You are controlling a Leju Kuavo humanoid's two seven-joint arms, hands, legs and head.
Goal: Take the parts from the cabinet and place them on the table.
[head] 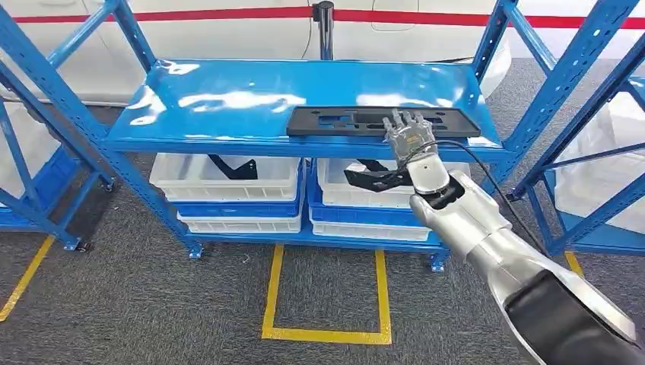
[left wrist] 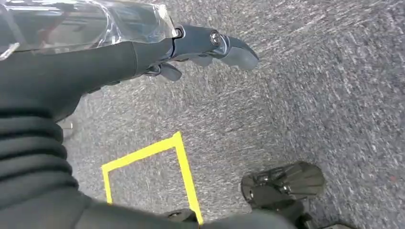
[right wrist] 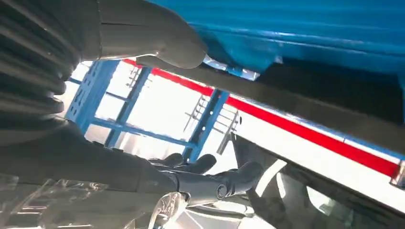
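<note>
At the shelf front, centre-right of the head view: right hand (head: 411, 137) raised to the near edge of the flat black plastic plate with cut-outs (head: 380, 122).
Part location: plate lies flat on the glossy blue metal shelf (head: 228, 95), right of centre, its near edge at the shelf lip.
Right hand fingers: spread over the plate's near edge, thumb (right wrist: 157, 40) under the shelf lip in the right wrist view; whether they have clamped the plate, cannot tell.
Left hand (left wrist: 210, 45): hangs over grey carpet (left wrist: 310, 95), fingers loosely apart, holding nothing.
Other parts: dark brackets sit in two white plastic bins (head: 228, 179) on the lower tier.
Floor: yellow tape rectangle (head: 327, 293) below the rack.
Progress: early, by my reading. Plate not lifted; no table in sight; carry and set-down remain, the bin parts likewise.
</note>
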